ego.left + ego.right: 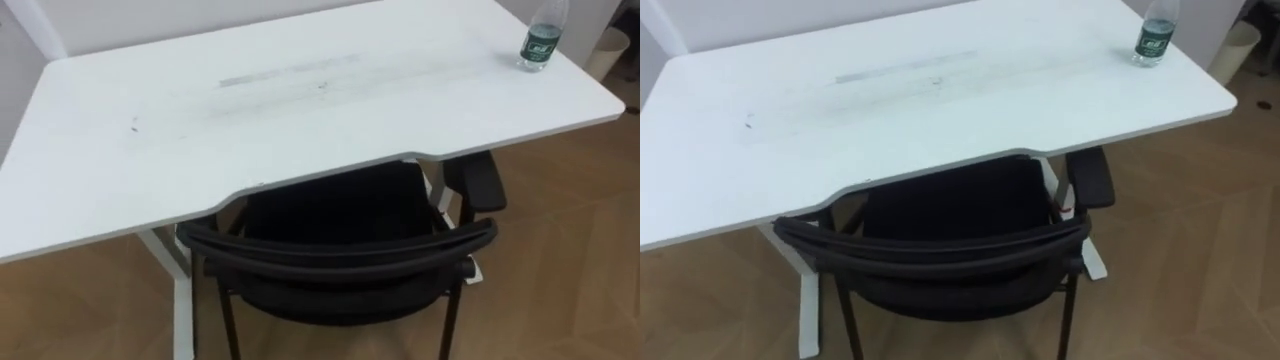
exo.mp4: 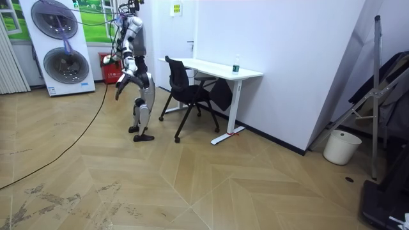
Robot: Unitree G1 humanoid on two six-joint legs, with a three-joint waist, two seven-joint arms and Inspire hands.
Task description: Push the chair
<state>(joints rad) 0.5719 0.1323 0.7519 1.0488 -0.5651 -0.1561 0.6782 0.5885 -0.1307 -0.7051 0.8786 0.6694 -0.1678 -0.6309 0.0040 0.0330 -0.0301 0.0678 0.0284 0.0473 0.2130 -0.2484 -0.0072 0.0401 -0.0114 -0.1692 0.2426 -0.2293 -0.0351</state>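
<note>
We see a white surface [image 1: 300,110] with a curved cut-out in its near edge. A clear bottle [image 1: 543,38] with a green label stands upright on it, near the far right corner. Well left of the bottle runs a faint grey streak [image 1: 290,70], and further left still sits a small dark mark [image 1: 134,125]. The surface rests on white legs [image 1: 183,300] on a wooden floor [image 1: 560,250], where a black chair [image 1: 350,260] stands, nearer us than the bottle, its seat under the cut-out.
</note>
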